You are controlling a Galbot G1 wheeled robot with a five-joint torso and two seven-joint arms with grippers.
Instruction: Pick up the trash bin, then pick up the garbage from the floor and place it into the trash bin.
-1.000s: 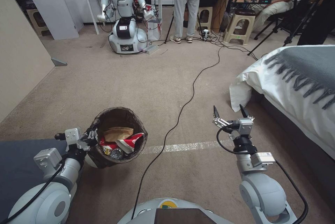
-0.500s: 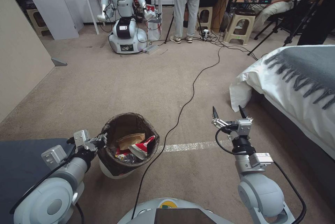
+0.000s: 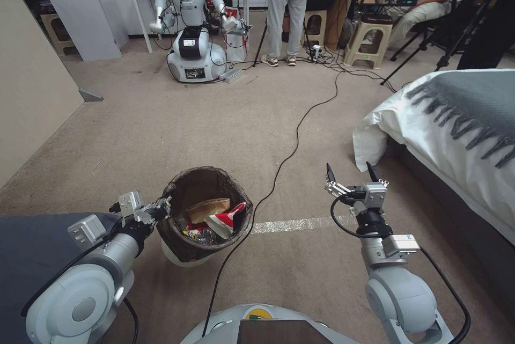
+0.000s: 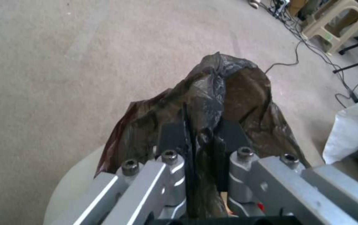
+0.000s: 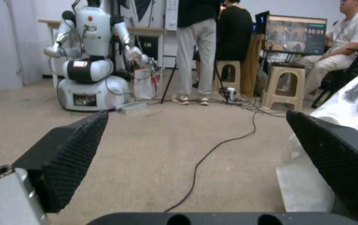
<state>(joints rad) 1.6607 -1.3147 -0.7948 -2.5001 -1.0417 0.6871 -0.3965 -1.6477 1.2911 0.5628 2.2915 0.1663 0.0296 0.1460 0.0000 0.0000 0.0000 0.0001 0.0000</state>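
Here left end effector (image 3: 161, 209) clamps trash bin (image 3: 206, 215) rim, bin upright, mouth up; right end effector (image 3: 351, 174) spread wide.

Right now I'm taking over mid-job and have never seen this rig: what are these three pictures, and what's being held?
You are looking from a two-armed wheeled robot. The wide picture comes from its head, looking down at the floor. The left gripper is shut on the rim of the trash bin, which already holds garbage. The left wrist view looks along those fingers pinching the dark bag. The right gripper is open and holds nothing; its wrist view looks between its two fingers across the room. A black cable runs over the carpet, and a bed stands on the right.
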